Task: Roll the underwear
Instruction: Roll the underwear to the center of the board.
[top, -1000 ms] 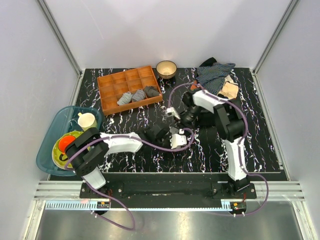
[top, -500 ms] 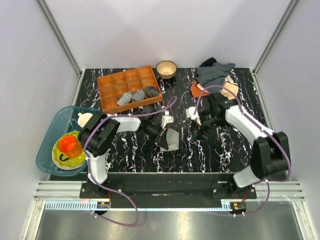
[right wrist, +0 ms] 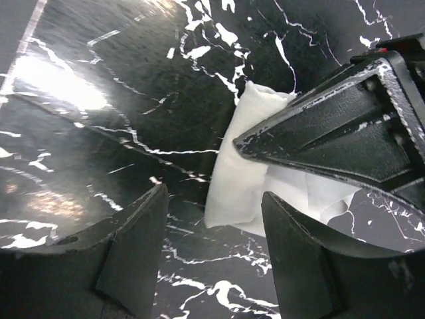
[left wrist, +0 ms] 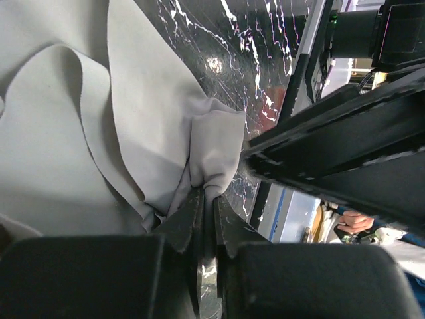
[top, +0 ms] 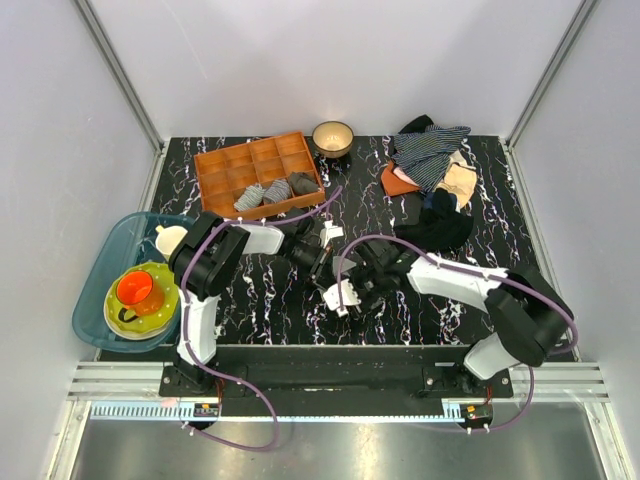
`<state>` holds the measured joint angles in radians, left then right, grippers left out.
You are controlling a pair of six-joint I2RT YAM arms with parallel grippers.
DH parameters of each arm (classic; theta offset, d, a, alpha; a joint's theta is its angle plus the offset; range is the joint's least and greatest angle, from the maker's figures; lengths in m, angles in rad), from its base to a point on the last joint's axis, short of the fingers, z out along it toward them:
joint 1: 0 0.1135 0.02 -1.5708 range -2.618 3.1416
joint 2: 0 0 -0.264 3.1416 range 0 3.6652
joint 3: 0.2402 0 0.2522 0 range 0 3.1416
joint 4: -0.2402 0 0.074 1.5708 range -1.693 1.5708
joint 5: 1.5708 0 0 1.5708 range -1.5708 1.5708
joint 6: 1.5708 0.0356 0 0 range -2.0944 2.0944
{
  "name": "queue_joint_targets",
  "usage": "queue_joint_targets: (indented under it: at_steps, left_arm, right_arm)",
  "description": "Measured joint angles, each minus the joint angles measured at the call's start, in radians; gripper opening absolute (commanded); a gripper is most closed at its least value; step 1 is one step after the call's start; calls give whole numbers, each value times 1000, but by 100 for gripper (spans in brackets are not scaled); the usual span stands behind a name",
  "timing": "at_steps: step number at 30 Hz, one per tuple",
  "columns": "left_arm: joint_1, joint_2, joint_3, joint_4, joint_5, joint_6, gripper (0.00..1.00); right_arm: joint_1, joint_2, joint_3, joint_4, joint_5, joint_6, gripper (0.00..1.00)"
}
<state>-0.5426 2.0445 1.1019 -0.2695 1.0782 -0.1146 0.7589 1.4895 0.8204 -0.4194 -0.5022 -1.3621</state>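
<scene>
Grey underwear (left wrist: 126, 126) lies bunched on the black marbled table (right wrist: 99, 133). The left gripper (left wrist: 204, 199) pinches one fold, and the right gripper (right wrist: 212, 199) gapes wide just beside it.

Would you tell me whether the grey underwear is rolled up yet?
Not rolled: the underwear lies in loose folds, one fold pinched in the left gripper.

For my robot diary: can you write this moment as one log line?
left tool shut on underwear | right tool open | not rolled yet
</scene>
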Motion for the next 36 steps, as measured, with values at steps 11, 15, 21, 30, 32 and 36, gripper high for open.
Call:
queue_joint_targets:
  at_steps: [11,15,21,30,32,36]
  left_arm:
    - [2,3,9,14,-13,-38,23]
    - [12,-16,-14,81,-20,-76,41]
    - [63,-299,-179,225,-167,-101,51]
    - [58,-1016,-694,622,-464,-51,63]
    - [-10,-1135,-793,682,-525,-8,63]
    - [-188,-1248,-842,681,-626,103,63]
  right_arm:
    - [38,138,11,203,152,-14,37]
    - [38,159,26,197,172,6,21]
    - [29,163,61,101,126,43,15]
    - [-66,235,278,-293,-124,93,15]
    - [-69,287,356,-385,-166,100,15]
    - [-70,423,504,-539,-209,130,15]
